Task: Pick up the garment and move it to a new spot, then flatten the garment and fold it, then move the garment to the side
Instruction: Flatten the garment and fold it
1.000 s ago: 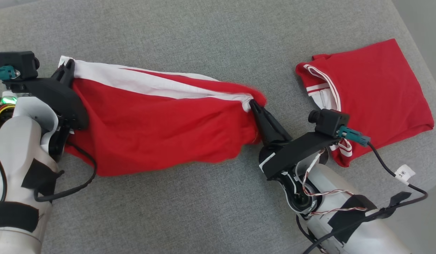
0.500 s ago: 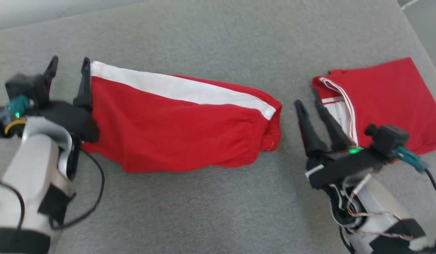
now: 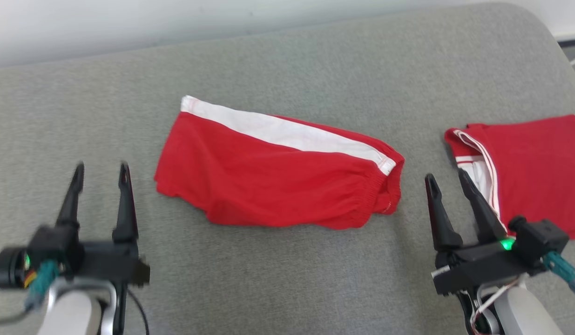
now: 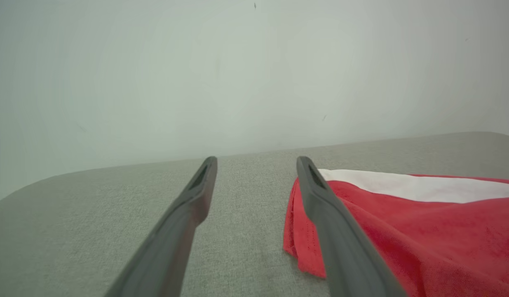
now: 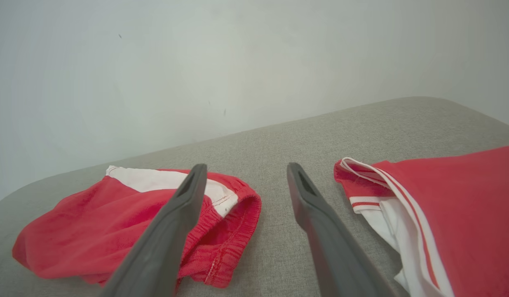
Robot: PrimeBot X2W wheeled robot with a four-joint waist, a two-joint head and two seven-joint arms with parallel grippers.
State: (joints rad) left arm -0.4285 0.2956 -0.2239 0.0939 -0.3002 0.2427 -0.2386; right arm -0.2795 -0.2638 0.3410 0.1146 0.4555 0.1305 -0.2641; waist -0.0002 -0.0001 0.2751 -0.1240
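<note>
Right end effector (image 5: 246, 166): two dark fingers spread wide, bare grey fabric worktop (image 5: 279, 144) between them, nothing held.
Red shorts (image 5: 93, 222): left of the fingers, lying flat, white side stripe, elastic waistband nearest; the left finger crosses in front.
Folded red shirt (image 5: 464, 206): right, white-trimmed collar.
Wall (image 5: 238, 53): pale, behind.

left hand (image 3: 101, 168): fingers spread, empty | right hand (image 3: 447, 178): fingers spread, empty
</note>
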